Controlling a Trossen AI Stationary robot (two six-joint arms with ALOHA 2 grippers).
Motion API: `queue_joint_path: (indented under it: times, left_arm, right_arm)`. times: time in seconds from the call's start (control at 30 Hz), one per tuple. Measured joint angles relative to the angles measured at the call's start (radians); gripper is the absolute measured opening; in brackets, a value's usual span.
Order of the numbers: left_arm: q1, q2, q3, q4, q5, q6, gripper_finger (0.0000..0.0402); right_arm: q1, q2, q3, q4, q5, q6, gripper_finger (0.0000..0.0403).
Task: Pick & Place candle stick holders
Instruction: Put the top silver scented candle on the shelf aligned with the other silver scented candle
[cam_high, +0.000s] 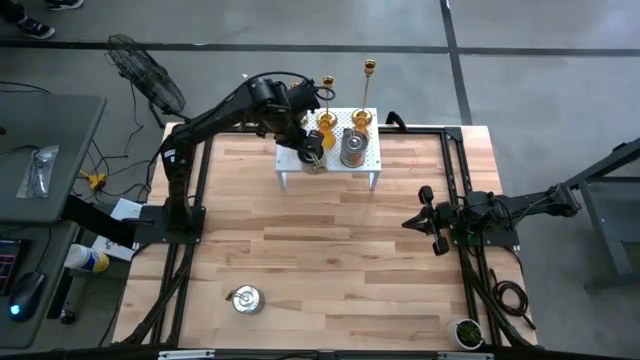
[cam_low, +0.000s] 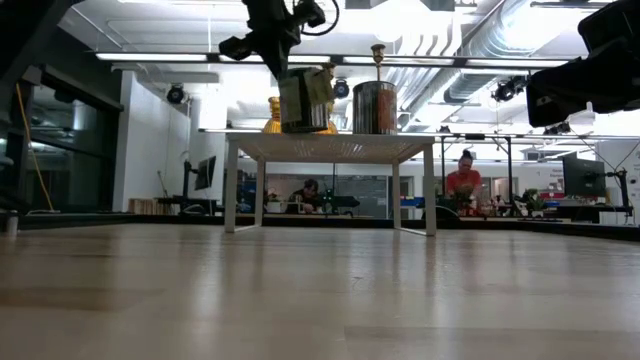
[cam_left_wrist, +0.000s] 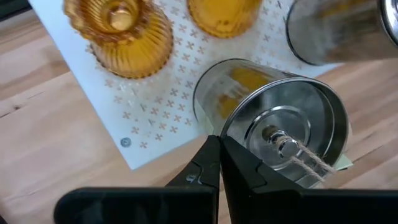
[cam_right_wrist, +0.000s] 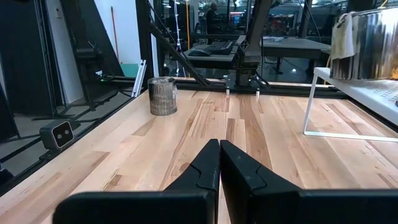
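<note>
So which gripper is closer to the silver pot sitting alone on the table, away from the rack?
Neither is close; the right looks slightly nearer. The right gripper waits across the table from the lone silver pot. The left gripper is up at the white rack.

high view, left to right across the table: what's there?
Silver pot alone on the table → left gripper shut on a silver pot at the rack → silver pot on the white rack → right gripper, shut.

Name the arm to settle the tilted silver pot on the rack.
Left: the left gripper is shut at the pot rim over the rack; the right gripper waits by the table right edge.
</note>
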Motion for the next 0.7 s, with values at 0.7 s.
queue_joint_path:
  times: [0.7]
  left_arm:
    - [0.019, 0.035, 0.002, 0.031, -0.043, -0.032, 0.0]
  right_arm:
    - [0.0, 0.0, 0.0, 0.001, 0.0, 0.0, 0.0004]
